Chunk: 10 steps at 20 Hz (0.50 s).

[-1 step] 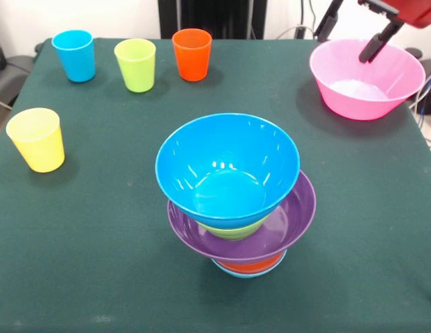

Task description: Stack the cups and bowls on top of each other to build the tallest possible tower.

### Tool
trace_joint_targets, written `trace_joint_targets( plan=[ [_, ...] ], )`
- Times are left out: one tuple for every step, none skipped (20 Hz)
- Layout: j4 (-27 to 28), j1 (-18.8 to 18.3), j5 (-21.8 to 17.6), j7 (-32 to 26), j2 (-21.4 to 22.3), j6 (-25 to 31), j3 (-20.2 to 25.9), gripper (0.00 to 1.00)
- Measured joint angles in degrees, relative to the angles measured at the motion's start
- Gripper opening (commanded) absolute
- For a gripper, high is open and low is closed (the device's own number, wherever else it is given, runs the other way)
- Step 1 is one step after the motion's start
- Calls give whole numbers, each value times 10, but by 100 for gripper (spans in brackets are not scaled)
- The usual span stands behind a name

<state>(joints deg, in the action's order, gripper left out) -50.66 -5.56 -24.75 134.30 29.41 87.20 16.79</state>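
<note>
The tower stands at the table's middle front: a deep blue bowl (227, 166) on top, a green bowl (232, 230) under it, then a wide purple bowl (295, 218), an orange bowl (253, 265) and a light-blue bowl (243, 273) lowest. A large pink bowl (368, 87) sits alone at the far right. My gripper (342, 47) hangs open over its far left rim, one finger (326, 24) outside the rim and the other (378, 43) over the inside, holding nothing. Blue (73, 55), lime green (135, 64) and orange (191, 54) cups line the far edge. A yellow cup (36, 139) stands at the left.
A dark green cloth (97, 243) covers the table. Its right edge runs close past the pink bowl, with cables (427, 97) beyond it. A dark pedestal (215, 17) stands behind the far edge.
</note>
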Motion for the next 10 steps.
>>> trace_joint_targets(
  plan=[
    [-8,1,3,6,1,-10,-4,100],
    [-28,4,10,23,3,-42,-16,100],
    [-32,5,11,28,3,-49,-19,100],
    [-35,6,11,32,3,-56,-22,100],
    [-45,11,14,46,1,-81,-32,100],
    [-49,14,14,54,0,-92,-37,100],
    [-51,17,14,60,-2,-102,-41,100],
    [-52,20,15,65,-3,-110,-45,100],
    [-52,22,16,69,-5,-116,-49,100],
    [-52,29,18,82,-11,-131,-58,100]
  ],
)
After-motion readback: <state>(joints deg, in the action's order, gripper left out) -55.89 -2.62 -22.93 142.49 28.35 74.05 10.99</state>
